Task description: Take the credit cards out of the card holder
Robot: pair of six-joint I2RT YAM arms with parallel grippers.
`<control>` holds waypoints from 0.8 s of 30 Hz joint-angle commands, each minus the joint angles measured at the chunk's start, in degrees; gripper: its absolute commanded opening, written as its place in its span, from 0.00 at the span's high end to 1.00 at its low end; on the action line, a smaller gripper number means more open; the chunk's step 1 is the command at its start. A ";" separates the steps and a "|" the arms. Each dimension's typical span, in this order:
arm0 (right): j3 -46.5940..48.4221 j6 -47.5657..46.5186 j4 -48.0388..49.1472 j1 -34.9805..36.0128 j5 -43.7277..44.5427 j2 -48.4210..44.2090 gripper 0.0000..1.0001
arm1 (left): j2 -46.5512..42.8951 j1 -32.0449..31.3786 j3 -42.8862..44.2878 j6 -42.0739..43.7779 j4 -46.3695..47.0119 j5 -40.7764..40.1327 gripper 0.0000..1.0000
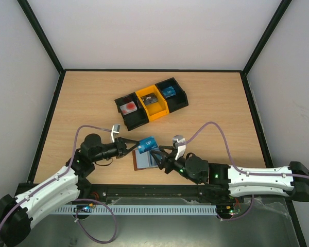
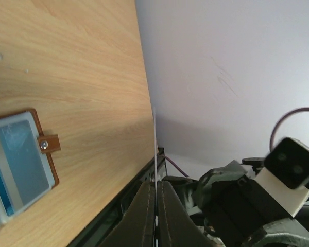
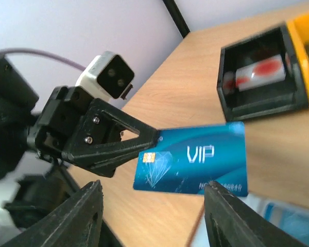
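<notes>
Blue and marked VIP, one credit card (image 3: 195, 159) is pinched at its short end by the left gripper (image 3: 144, 140), whose fingers are pressed together on it and hold it in the air near the middle of the top view. Just below it there, the card holder (image 1: 141, 162) lies open on the wooden table (image 1: 92, 92), pale sleeves up and strap tab (image 2: 49, 144) out. The right gripper (image 3: 153, 188) is spread wide at the card's lower edge. Black and yellow bins (image 1: 151, 102) sit higher in the frame.
</notes>
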 commanded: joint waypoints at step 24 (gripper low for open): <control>-6.96 44.81 28.20 0.35 7.95 4.83 0.71 | -9.75 0.56 -3.00 -2.68 10.80 -1.74 0.97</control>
